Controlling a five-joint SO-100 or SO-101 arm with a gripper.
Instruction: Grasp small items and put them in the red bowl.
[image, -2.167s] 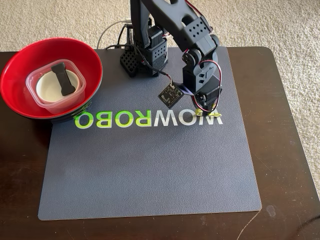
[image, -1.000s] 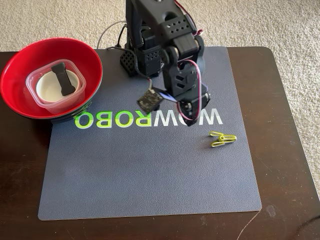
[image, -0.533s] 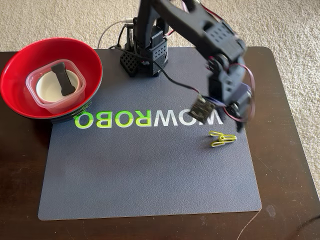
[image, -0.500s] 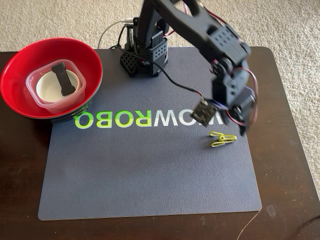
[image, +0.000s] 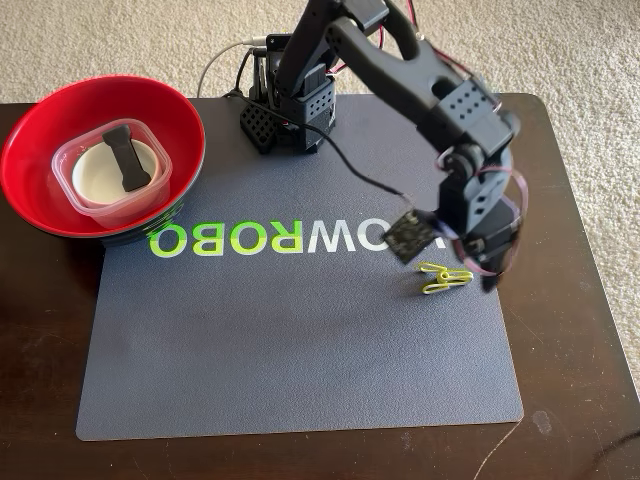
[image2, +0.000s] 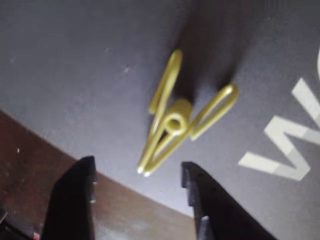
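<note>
- Fixed view: the yellow-green clip (image: 445, 278) lies flat on the grey mat (image: 300, 360), just below the right end of the printed lettering (image: 290, 238) and well apart from the red bowl (image: 60, 125) at the mat's upper-left corner. The gripper (image: 478, 268) hangs right over the clip, slightly to its right. Inside the red bowl sits the clear square container (image: 80, 200), holding the small white bowl (image: 95, 175) with the black bone-shaped piece (image: 128, 155) across it.
- Wrist view: the clip (image2: 175, 120) lies between and just ahead of the two dark fingertips (image2: 80, 185), touching neither. The jaws stand apart, nothing held; the gripper (image2: 137, 177) is ready to straddle it.
- Handling, as a judgement: bent wire, so very light, springy and thin, lying low on the mat; it could skid or flip if nudged. The coiled middle looks the bulkiest, steadiest place to pinch, with the fingertips brought right down to the mat.
</note>
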